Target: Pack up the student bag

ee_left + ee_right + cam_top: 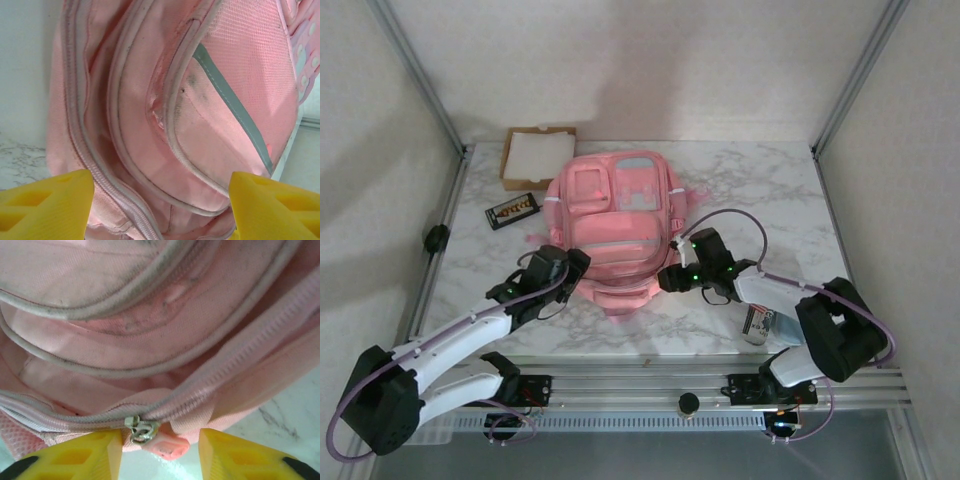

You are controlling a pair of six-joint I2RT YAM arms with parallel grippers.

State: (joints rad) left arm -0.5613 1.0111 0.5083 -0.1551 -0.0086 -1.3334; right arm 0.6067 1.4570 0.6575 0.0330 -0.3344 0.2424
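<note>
The student bag, a large pink backpack with front zip pockets, lies flat in the middle of the marble table. My left gripper is at its near-left corner. In the left wrist view it is open, its yellow fingers wide apart with the bag's piped seams bulging between them. My right gripper is at the near-right corner. It is open too, and between its fingers sit the metal zip slider and the pink pull tab, unpinched.
A cardboard box with a white insert stands at the back left. A small dark patterned case lies left of the bag. A small can-like item sits near the front edge by the right arm. Frame posts rise at both back corners.
</note>
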